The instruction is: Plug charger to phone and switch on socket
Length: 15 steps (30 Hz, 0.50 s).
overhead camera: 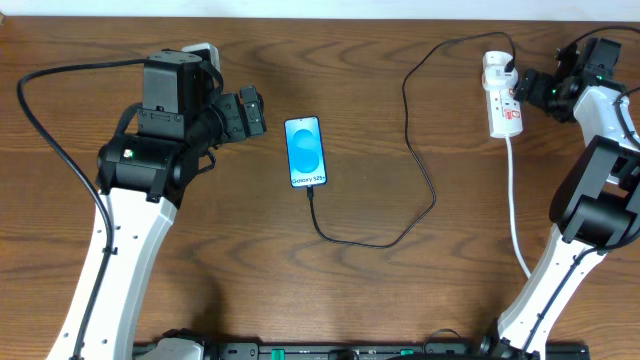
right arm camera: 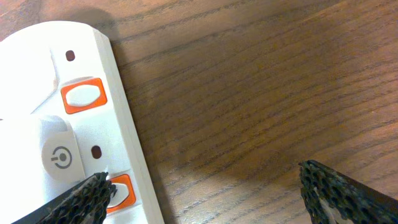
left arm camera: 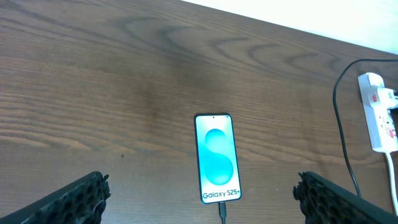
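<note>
Robot lab workbench, by the look of it. Dark wood-grain table (overhead camera: 250, 290) fills overhead view. White-and-black left arm (overhead camera: 130, 235) rises from 7 o'clock, right arm (overhead camera: 585, 215) from 5 o'clock. Staged props: phone (overhead camera: 306, 151) at centre, power strip (overhead camera: 503, 100) at 2 o'clock.

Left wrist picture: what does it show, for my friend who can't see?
A phone with a bright blue screen lies on a wooden table, a black cable plugged into its bottom. A white power strip sits far right; the open left pincer frames the view.
</note>
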Motion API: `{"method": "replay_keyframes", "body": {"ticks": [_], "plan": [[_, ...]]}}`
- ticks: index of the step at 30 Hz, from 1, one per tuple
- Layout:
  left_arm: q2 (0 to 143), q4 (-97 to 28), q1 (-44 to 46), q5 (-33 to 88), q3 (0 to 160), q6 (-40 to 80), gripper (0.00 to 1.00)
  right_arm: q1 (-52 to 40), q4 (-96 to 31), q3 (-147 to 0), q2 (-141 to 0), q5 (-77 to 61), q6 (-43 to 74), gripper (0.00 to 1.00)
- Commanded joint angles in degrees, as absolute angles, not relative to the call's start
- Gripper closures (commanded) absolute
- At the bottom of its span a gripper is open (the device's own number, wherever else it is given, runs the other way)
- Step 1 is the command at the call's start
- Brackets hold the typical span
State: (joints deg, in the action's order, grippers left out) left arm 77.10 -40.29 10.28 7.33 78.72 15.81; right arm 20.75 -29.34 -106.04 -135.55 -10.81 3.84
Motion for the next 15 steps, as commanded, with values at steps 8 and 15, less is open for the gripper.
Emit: {"method": "replay_keyframes", "body": {"ticks": [8,15], "plan": [[76.8,-40.3,10.3,6.8,78.9,15.2,0.02,20.1,-30.4,-105.8,-137.1,-12.6,4.2,0.05],[76.8,-40.3,10.3,6.8,78.9,15.2,0.02,20.1,-30.9,-105.8,-137.1,-12.6,4.2,0.05]]}}
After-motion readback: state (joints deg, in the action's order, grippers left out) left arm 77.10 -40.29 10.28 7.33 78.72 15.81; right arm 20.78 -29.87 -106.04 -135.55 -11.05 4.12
